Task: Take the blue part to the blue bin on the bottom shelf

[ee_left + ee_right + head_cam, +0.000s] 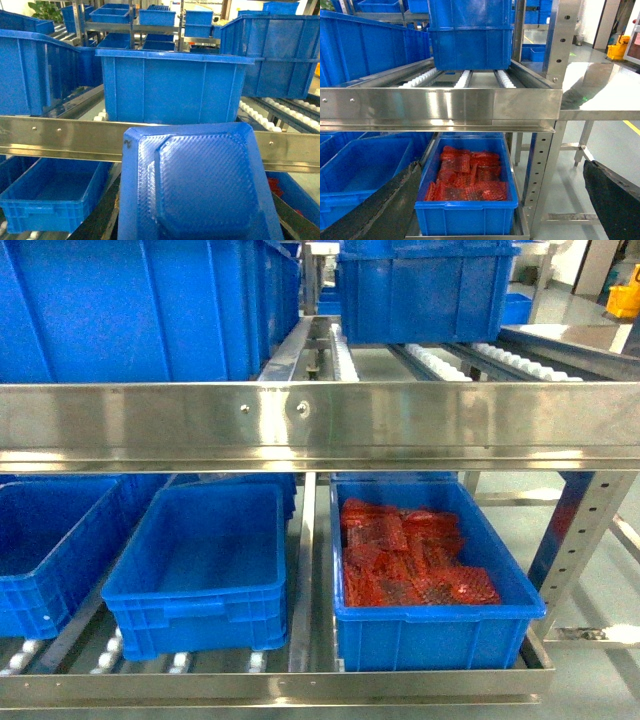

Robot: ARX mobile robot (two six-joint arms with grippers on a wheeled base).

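The blue part [200, 185], a textured square moulded piece, fills the lower middle of the left wrist view. My left gripper [196, 192] is shut on it, with dark fingers [102, 212] showing at its sides, in front of the steel rail. Below left an empty blue bin [50, 195] sits on the bottom shelf [300, 685]; the same bin [200, 560] is at centre-left in the head view. My right gripper [501, 167] is open and holds nothing, facing a blue bin of red parts [465, 175]. Neither gripper shows in the head view.
A steel cross rail [320, 425] runs above the bottom shelf. Another empty blue bin [45, 540] is at far left, and the red-part bin [430, 570] at right. Large blue bins [425, 290] stand on the upper roller tier. A steel table [610, 100] stands beside the perforated upright [542, 170].
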